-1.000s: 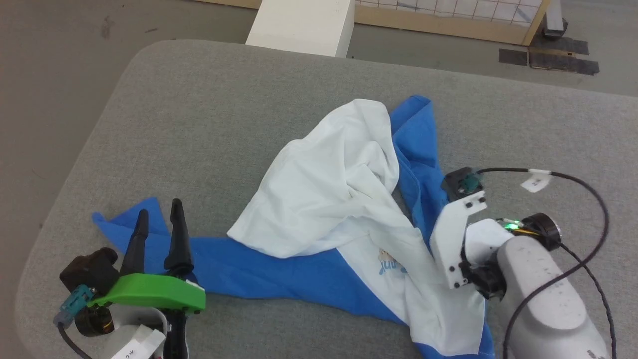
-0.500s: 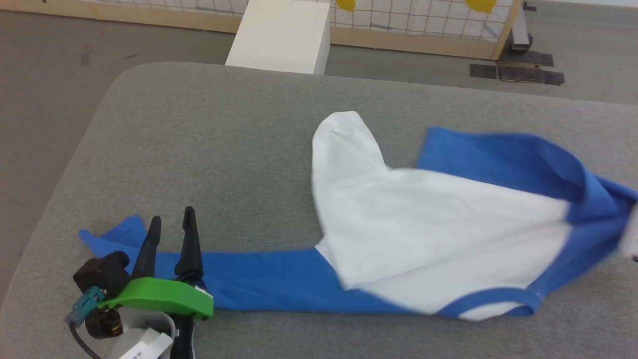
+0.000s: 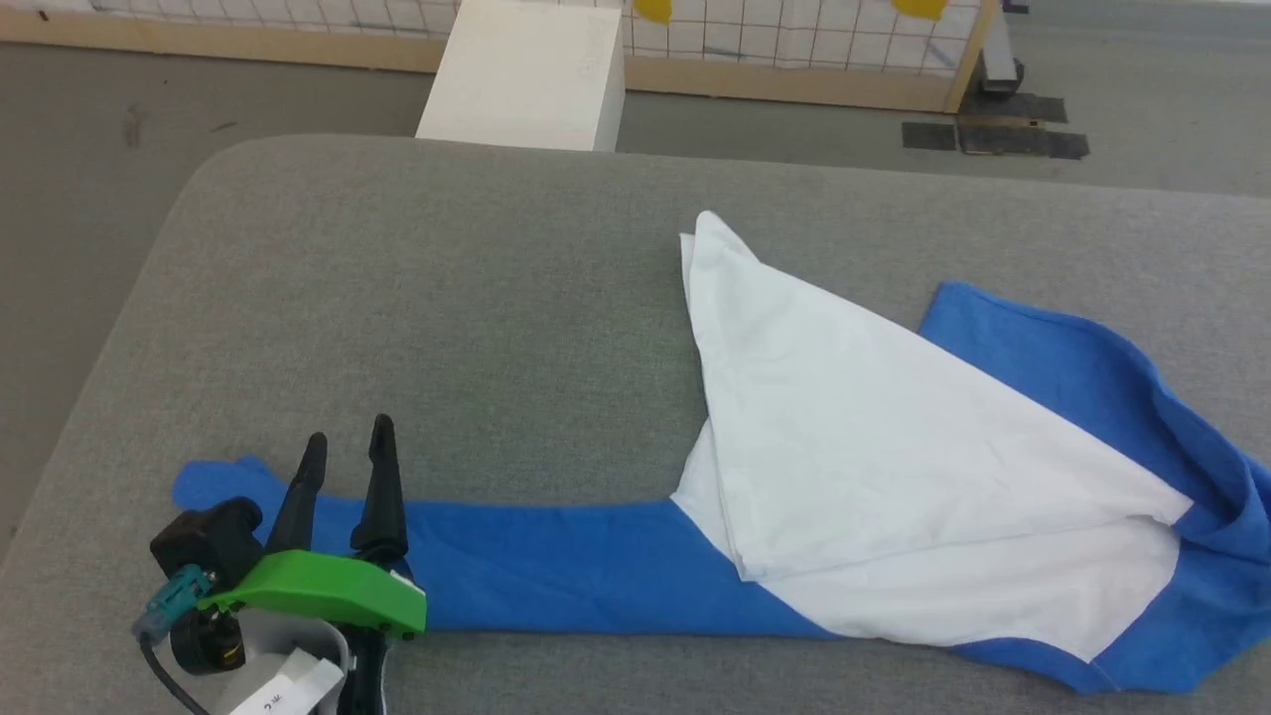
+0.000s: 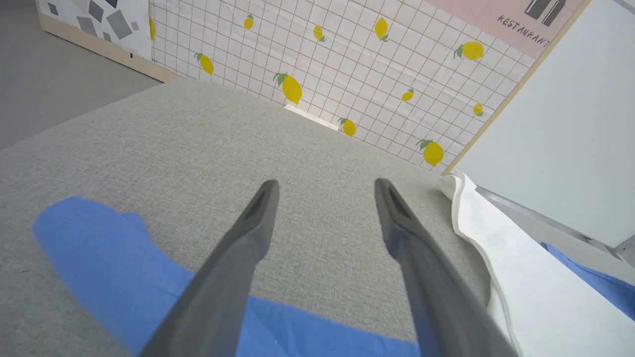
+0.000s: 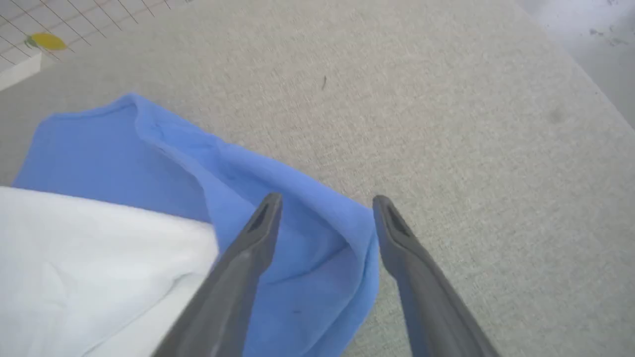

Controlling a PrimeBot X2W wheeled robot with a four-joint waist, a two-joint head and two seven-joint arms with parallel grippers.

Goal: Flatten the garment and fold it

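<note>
The garment (image 3: 874, 447) lies spread across the grey padded table (image 3: 397, 298), its white body folded over itself into a triangle. One blue sleeve (image 3: 556, 561) stretches left toward my left gripper (image 3: 348, 442), which stands open above the sleeve's cuff (image 4: 99, 258) with nothing between its fingers. The other blue sleeve (image 3: 1122, 377) lies bunched at the right. In the right wrist view my right gripper (image 5: 325, 201) is open just above that bunched sleeve (image 5: 278, 238), holding nothing.
A white block (image 3: 521, 74) stands on the floor past the table's far edge, before a lemon-print grid panel (image 4: 347, 64) on a wooden base. Bare grey table surface lies left of and behind the garment. Dark tape patches (image 3: 993, 139) mark the floor.
My right gripper pulled the crumpled garment out to the right, spreading it, then let go and opened. The head camera tilted up. The left gripper stayed open by the cuff.
</note>
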